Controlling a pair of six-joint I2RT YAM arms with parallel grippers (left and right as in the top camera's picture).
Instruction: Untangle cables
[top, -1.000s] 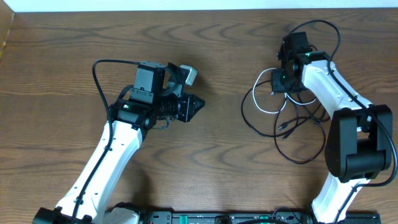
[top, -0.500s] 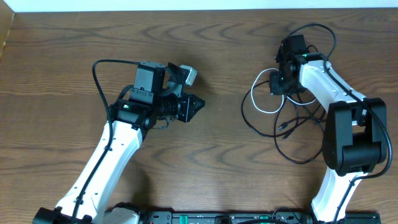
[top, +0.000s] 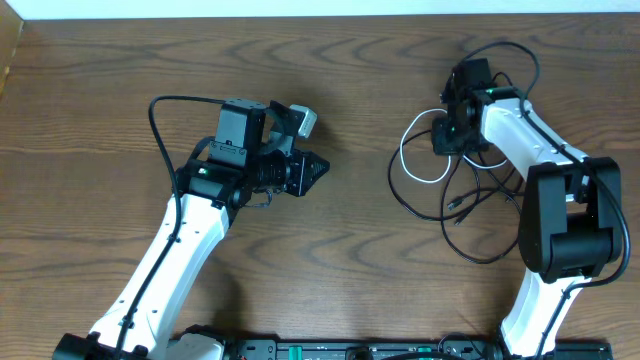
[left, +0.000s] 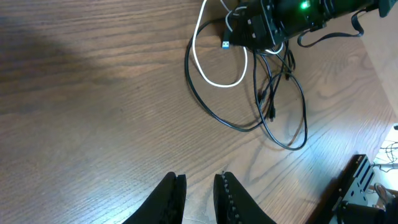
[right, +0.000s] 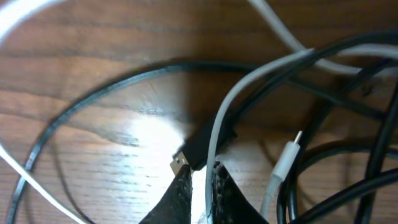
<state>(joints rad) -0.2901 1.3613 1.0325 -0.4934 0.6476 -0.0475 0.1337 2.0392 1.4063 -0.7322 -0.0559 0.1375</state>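
R gripper (right: 202, 190) is pinching the white cable (right: 214, 134) btw its fingertips, at the far end of the tangle. Rest of the cables (top: 465, 190) are lying in loose loops on the table (top: 340, 240) by the right arm. L gripper (left: 199, 196) is hovering well apart from them, fingers narrow w/ nothing btw them.

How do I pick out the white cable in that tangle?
Look to the table's right side, where the right gripper sits over a pile of loose loops. The white cable forms the loop bulging left from that pile, and passes between the gripper's fingers. It's the only white one; the other cables are black.
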